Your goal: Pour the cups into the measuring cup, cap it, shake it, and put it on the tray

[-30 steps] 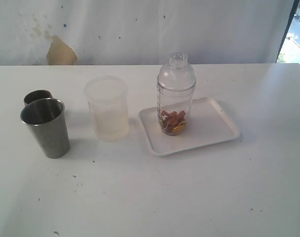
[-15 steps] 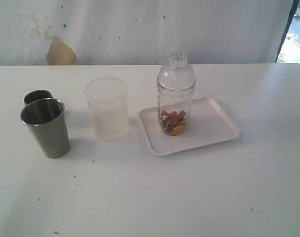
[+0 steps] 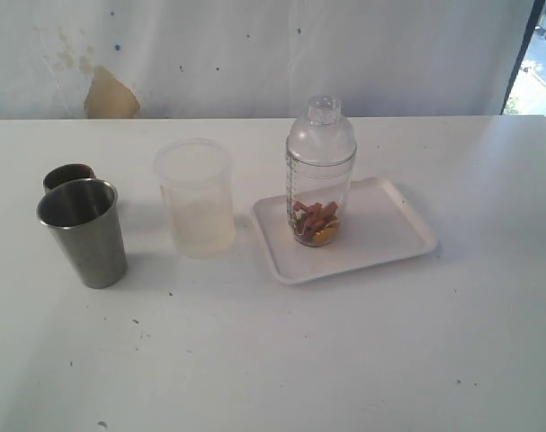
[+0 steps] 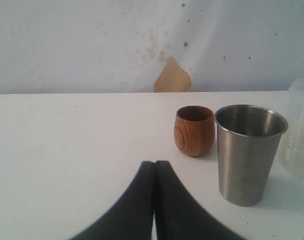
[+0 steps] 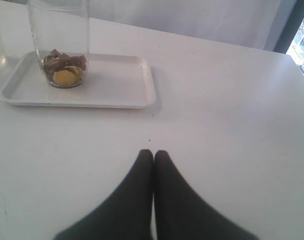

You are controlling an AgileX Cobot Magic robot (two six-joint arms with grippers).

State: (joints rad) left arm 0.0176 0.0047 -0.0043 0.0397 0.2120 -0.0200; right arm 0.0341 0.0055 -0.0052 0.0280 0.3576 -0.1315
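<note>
While the left hand (image 4: 154, 164) and right hand (image 5: 153, 152) sit pinched together, empty, a nudged tray (image 3: 389, 225) could topple the perhaps loosely capped measuring cup (image 3: 320, 180).

white tray (image 3: 394, 229); copper-brown cup (image 4: 194, 129)

steel tumbler (image 3: 84, 232) x1 | brown cup (image 4: 194, 130) x1 | frosted tub (image 3: 196, 198) x1 | measuring cup (image 3: 319, 193) x1 | containers in all: four | cap (image 3: 322, 126) x1 | tray (image 3: 389, 225) x1 | table (image 3: 344, 360) x1 | yellow piece (image 5: 66, 76) x1 visible | brown pieces (image 5: 64, 59) several, exact count unclear | left gripper (image 4: 154, 162) x1, right gripper (image 5: 153, 151) x1, two total
</note>
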